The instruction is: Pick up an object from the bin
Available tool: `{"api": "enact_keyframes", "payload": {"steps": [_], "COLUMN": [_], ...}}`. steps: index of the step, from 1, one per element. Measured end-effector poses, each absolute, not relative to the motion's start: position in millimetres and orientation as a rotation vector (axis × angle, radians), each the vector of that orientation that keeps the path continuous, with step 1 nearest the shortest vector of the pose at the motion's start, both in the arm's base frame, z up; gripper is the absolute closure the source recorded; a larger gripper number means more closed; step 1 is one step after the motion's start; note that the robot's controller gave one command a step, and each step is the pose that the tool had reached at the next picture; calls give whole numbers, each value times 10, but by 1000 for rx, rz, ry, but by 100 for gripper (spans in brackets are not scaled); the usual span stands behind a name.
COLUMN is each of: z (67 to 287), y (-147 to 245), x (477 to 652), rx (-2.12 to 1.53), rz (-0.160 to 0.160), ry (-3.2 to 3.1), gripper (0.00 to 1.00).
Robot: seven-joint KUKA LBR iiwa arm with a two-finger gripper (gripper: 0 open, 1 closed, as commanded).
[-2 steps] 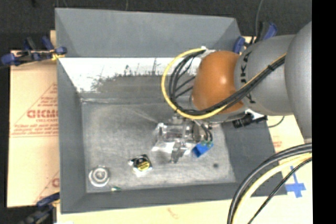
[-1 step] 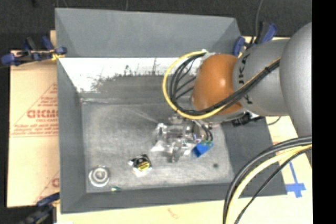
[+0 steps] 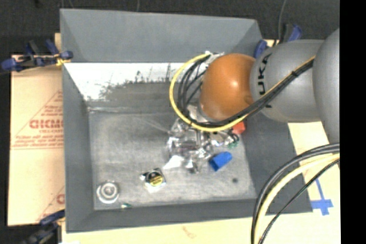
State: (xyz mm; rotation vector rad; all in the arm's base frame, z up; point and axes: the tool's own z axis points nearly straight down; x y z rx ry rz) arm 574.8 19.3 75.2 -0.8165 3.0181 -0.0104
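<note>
The pincer point(image 3: 191, 150) hangs low over the middle of the grey metal bin point(image 3: 114, 123), under the robot's orange dome-shaped cover point(image 3: 226, 86); whether it is apart or together I cannot tell, since the cover and the glinting metal below it hide that, and nothing can be seen clamped in it.

On the grey arm point(image 3: 291, 80), just right of the cover, black letters run across the arm and read "UKA", with a cable crossing where they begin; looped yellow and black cables point(image 3: 180, 86) curl round the cover's left side; no writing can be read on the things in the bin.

Directly beneath the pincer and just to its lower left lies a pale, shiny crumpled piece point(image 3: 173, 164); its shape is too tangled with the pincer's metal to give a long axis.

Just to the pincer's lower right sits a small blue plastic block point(image 3: 221, 160), its long axis tilted from lower left to upper right; a small red piece point(image 3: 239, 128) lies to the upper right, partly under the arm.

Further to the lower left lies a small round black-and-yellow object point(image 3: 153, 179); well beyond it, in the same direction, near the bin's corner, a round silver metal cap point(image 3: 107, 191) lies flat.
</note>
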Motion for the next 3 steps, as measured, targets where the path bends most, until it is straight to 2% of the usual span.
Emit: {"api": "enact_keyframes", "payload": {"steps": [1,2,3], "z": [774,1456,2154], "y": [206,268,291], "x": [5764,5814,5768], "rx": [-811,-877,-843], "rz": [-8,-4,-4], "ry": [3014,3008,3019], "gripper": [100,100,100]}}
